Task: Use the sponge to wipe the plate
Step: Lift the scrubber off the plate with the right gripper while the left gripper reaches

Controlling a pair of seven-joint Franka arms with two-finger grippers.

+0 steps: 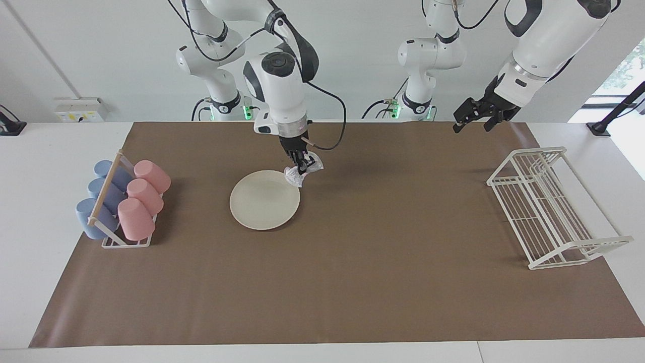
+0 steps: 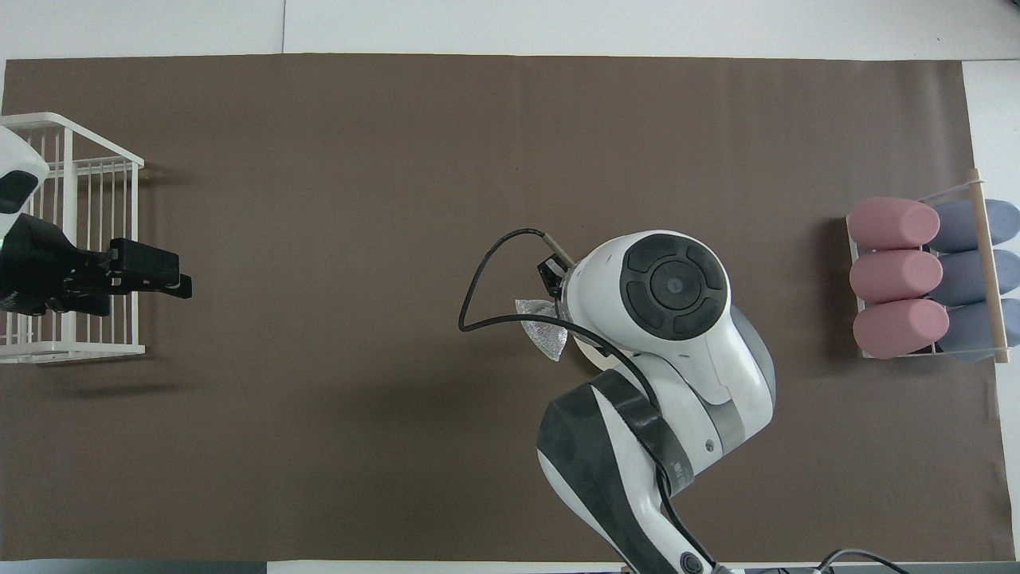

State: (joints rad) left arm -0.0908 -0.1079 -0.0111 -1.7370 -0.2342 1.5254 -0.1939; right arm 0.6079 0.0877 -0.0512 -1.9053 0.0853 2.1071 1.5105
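Right tool [image 1: 302, 169] pinches the sponge [image 1: 297, 176] above the plate [image 1: 262, 206] edge; left tool [image 1: 473, 115] waits, spread wide

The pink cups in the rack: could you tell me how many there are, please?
3, side by side in the cup rack, beside three blue cups. None seem hidden.

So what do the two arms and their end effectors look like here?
Both arms are glossy white with dark grey joint bands. The right end effector and left end effector are black. A black cable loops beside the right wrist, whose round cap is dark grey.
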